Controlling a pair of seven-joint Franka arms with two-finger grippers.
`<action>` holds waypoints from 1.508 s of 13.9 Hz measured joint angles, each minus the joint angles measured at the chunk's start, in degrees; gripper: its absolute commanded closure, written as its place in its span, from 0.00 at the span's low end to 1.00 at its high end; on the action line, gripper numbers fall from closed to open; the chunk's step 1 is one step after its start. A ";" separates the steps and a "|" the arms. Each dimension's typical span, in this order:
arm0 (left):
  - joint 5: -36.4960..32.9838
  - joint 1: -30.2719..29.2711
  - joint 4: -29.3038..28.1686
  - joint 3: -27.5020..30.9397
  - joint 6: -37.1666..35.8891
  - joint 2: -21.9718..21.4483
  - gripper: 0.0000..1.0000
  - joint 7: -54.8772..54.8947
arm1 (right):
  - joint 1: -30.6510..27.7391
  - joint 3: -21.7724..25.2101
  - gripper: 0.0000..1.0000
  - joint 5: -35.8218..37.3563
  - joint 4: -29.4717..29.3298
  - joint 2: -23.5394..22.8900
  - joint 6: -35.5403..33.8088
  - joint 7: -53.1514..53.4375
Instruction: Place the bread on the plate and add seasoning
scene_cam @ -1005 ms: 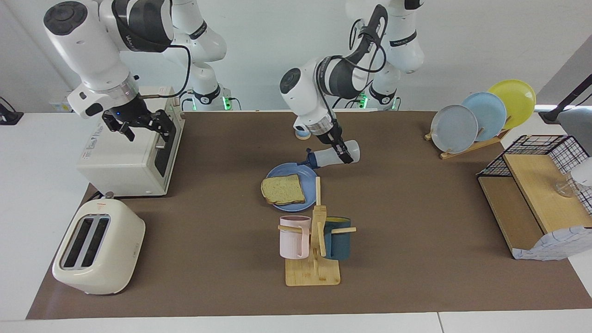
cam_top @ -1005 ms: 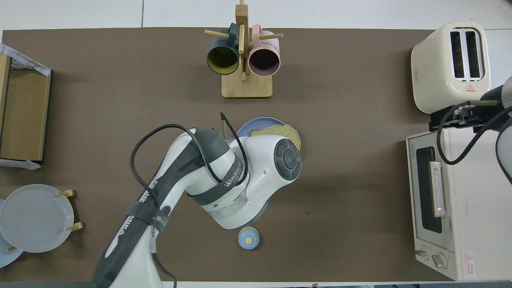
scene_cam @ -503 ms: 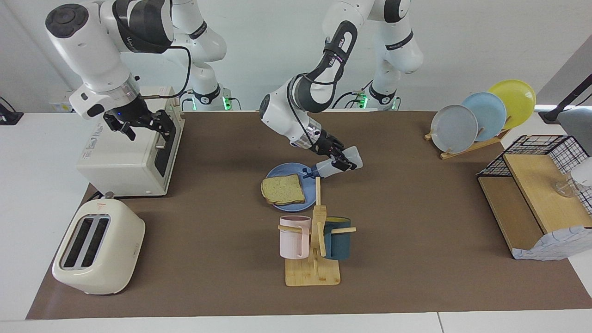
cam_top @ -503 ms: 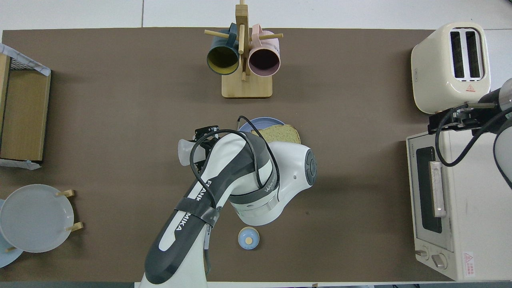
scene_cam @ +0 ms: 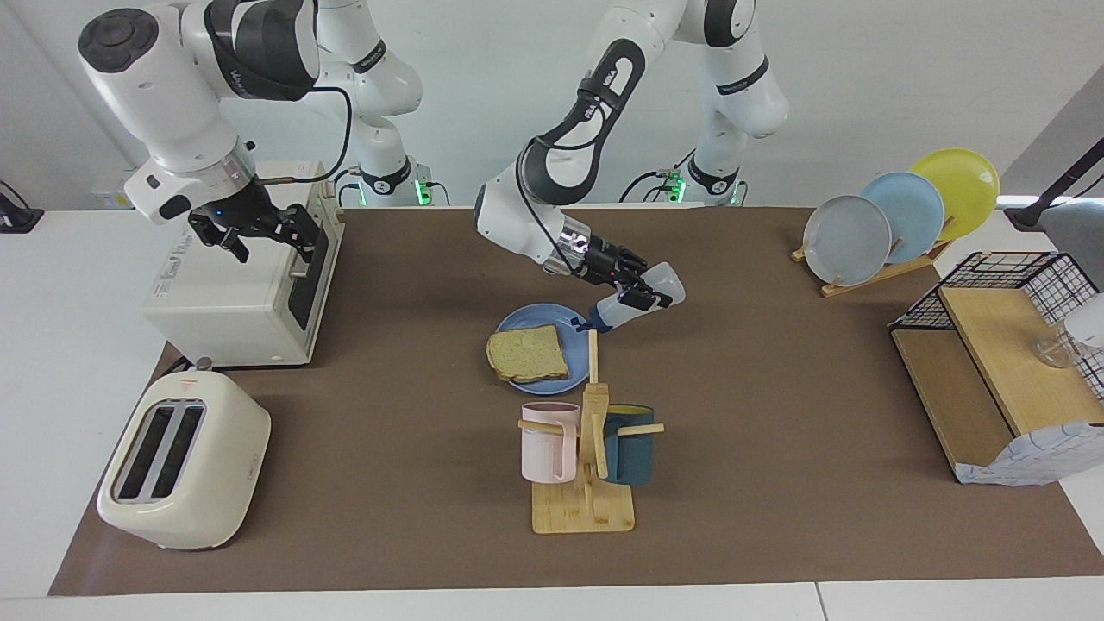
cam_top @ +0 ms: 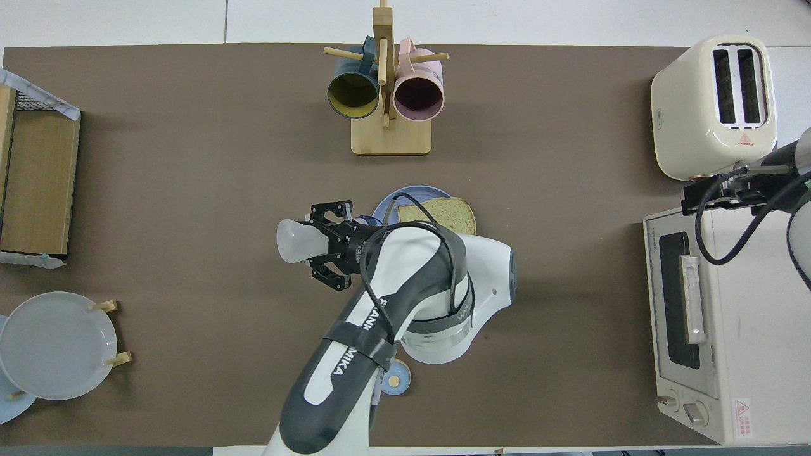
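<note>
**Two white robot arms with dark joints**

Both arms had glossy white rounded shells with dark grey bands at the joints. Round dark grey caps closed the joint ends. White lettering ran along the grey bands and was partly readable as "FRANKA EMIKA". Black cables looped loosely outside each forearm down to the wrist. Silver metal rings sat at the wrists. The left gripper [scene_cam: 634, 290] and right gripper [scene_cam: 259, 235] were black, angular and open-framed. Green lights glowed at both bases.
</note>
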State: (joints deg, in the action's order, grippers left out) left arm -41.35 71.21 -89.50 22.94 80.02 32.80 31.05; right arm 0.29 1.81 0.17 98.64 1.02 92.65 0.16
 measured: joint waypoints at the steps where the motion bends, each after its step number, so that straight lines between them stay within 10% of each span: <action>1: -0.39 0.23 2.77 0.02 -1.66 2.71 1.00 0.00 | 0.00 0.00 0.00 0.00 0.00 0.00 -0.08 0.00; 21: -19.05 7.65 0.67 -0.59 2.13 5.32 1.00 0.62 | 0.00 0.02 0.00 0.00 0.04 0.85 -0.10 0.00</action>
State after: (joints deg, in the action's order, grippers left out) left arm -60.40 78.86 -88.84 22.35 82.16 38.12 31.67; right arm 0.29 1.83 0.17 98.68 1.86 92.55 0.15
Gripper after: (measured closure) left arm 0.502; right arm 0.000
